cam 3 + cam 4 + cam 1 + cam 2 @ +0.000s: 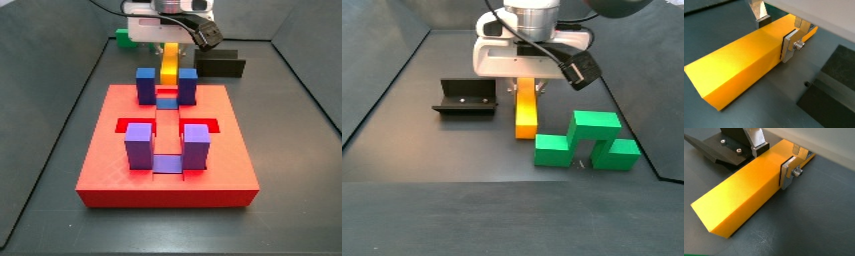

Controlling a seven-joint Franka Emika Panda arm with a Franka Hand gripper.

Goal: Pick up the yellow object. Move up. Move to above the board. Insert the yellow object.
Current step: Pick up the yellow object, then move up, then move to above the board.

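Observation:
The yellow object (741,67) is a long yellow-orange bar lying flat on the dark floor; it also shows in a wrist view (741,198) and in both side views (170,62) (525,112). My gripper (775,36) (773,164) straddles the middle of the bar, one silver finger on each long side. Both dark pads sit against the bar's sides. In a side view the gripper (525,88) stands low over the bar's middle. The red board (107,150) with blue-purple posts (140,148) lies in front of the bar, apart from it.
The dark fixture (462,98) stands to one side of the bar and shows in both wrist views (724,150) (834,85). Green blocks (583,140) sit on the bar's other side. Dark walls enclose the floor.

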